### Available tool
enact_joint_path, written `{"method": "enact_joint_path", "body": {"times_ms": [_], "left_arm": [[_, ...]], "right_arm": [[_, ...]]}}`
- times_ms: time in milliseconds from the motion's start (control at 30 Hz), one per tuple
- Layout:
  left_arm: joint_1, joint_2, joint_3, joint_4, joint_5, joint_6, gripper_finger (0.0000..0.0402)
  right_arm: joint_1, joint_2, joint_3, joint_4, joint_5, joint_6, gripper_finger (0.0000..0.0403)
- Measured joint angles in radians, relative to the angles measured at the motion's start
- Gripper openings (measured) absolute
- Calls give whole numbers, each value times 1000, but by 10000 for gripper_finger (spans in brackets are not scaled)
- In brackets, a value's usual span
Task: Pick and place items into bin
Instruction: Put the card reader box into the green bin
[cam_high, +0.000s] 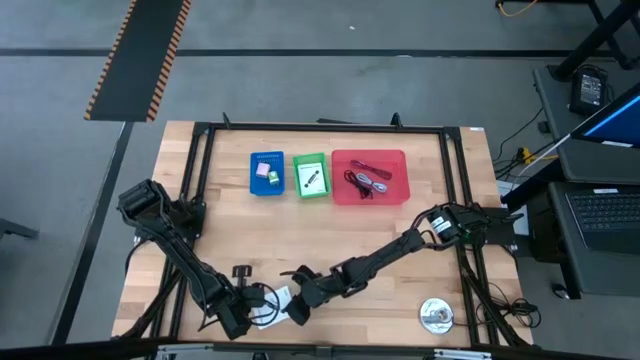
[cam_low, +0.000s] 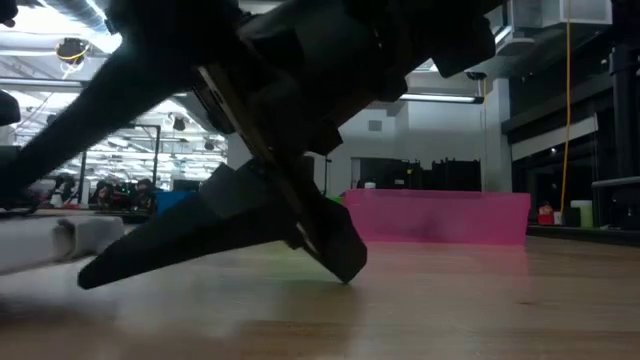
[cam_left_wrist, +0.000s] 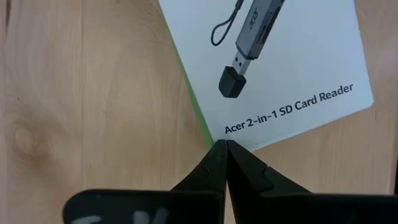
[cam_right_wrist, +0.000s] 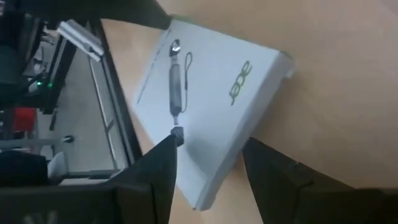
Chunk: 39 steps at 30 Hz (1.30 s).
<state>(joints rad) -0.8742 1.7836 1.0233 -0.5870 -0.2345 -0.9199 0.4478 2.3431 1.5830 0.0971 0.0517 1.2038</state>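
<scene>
A white Acer SD card reader box (cam_high: 277, 300) lies flat near the table's near edge, between my two grippers. My left gripper (cam_left_wrist: 225, 143) is shut, with its tips at one corner of the box. My right gripper (cam_right_wrist: 209, 140) is open and comes in from the right, one finger on each side of the box's (cam_right_wrist: 211, 93) end. A small black piece (cam_high: 241, 271) just beyond them is part of my left gripper's wrist mount. A blue bin (cam_high: 267, 172), a green bin (cam_high: 311, 176) and a red bin (cam_high: 370, 176) stand in a row at the far side. My left gripper has its shut fingertips against the box's corner (cam_left_wrist: 231, 134), beside the printed label and the green side edge. The fingers come at it from above, and the box lies flat on the wood. My right gripper straddles the box's end; whether its fingers touch cannot be told.
The red bin holds thin cable loops (cam_high: 368, 182); the blue bin holds small pieces, the green bin a flat white box. A round silvery disc (cam_high: 436, 315) lies near the table's near right corner. A black metal frame (cam_high: 200, 150) runs around the tabletop. Bare wood lies between the bins and the grippers.
</scene>
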Motion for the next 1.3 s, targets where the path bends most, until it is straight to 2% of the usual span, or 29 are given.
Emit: {"method": "enact_joint_path", "body": {"times_ms": [167, 400, 733, 1167, 1300], "left_arm": [[-1, 0, 0, -3, -4, -2, 3], [-1, 0, -1, 11, -11, 10, 3], [-2, 0, -2, 45, -15, 80, 3], [-1, -54, -2, 35, 53, 139, 4], [-18, -117, -2, 34, 14, 177, 4]], "right_arm": [[3, 5, -2, 77, -5, 0, 169], [3, 5, -2, 61, 6, -8, 157], [0, 2, -2, 79, 0, -90, 15], [0, -5, -2, 93, -19, -190, 4], [0, -37, -2, 65, -13, -248, 4]]}}
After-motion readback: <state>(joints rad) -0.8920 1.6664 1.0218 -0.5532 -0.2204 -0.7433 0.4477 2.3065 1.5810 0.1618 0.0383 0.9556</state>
